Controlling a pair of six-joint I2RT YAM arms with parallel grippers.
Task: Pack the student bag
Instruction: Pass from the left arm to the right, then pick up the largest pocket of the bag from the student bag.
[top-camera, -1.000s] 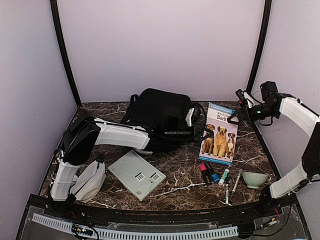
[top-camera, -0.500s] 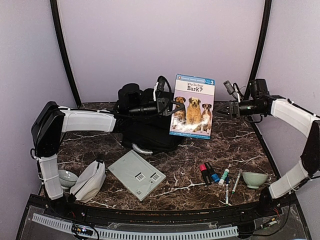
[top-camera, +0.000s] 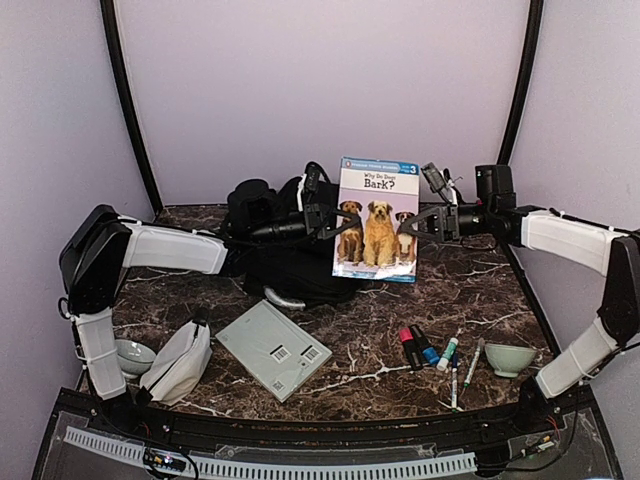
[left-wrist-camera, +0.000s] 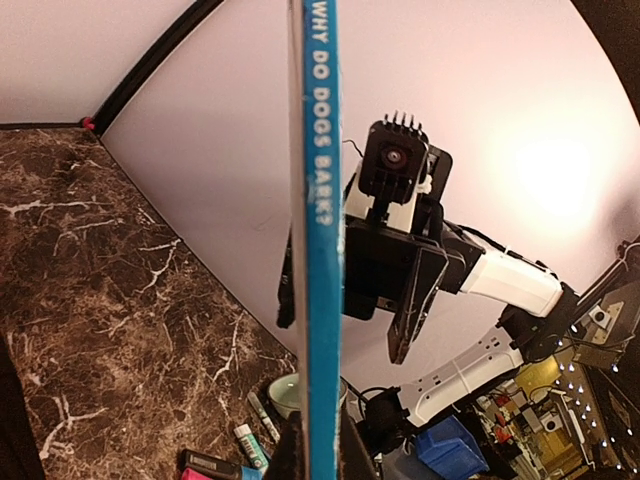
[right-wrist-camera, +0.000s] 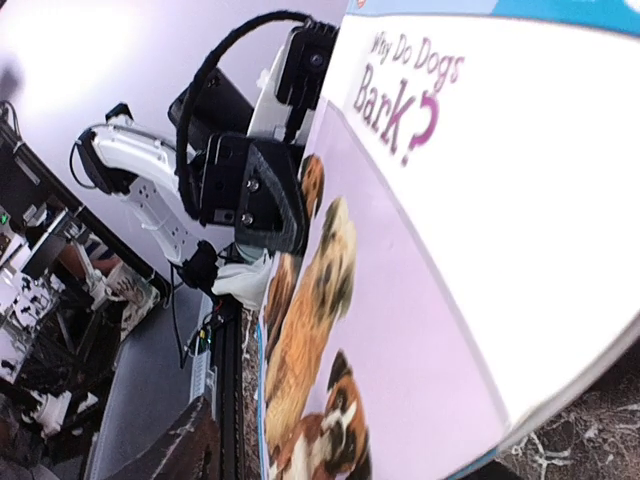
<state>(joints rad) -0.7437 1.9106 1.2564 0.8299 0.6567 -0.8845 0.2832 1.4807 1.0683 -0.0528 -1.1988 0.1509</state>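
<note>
The student bag (top-camera: 288, 272), a black backpack, lies at the back of the marble table. Above it a children's book (top-camera: 375, 220) with dogs on its cover stands upright in the air. My left gripper (top-camera: 325, 222) is shut on the book's spine edge; in the left wrist view the blue spine (left-wrist-camera: 322, 200) rises from between that gripper's (left-wrist-camera: 322, 452) fingers. My right gripper (top-camera: 418, 224) straddles the book's right edge with its jaws open, and one finger (left-wrist-camera: 415, 300) stands apart from the book. The cover (right-wrist-camera: 450, 250) fills the right wrist view.
A grey flat case (top-camera: 273, 349) lies at the front centre and a white-grey pouch (top-camera: 180, 362) at the front left beside a pale bowl (top-camera: 133, 355). Markers (top-camera: 430, 350), pens (top-camera: 465, 365) and a second bowl (top-camera: 508, 357) lie at the front right.
The book has risen a little, still held upright in my left gripper. My right gripper has come up to its right edge, and its jaws have narrowed.
</note>
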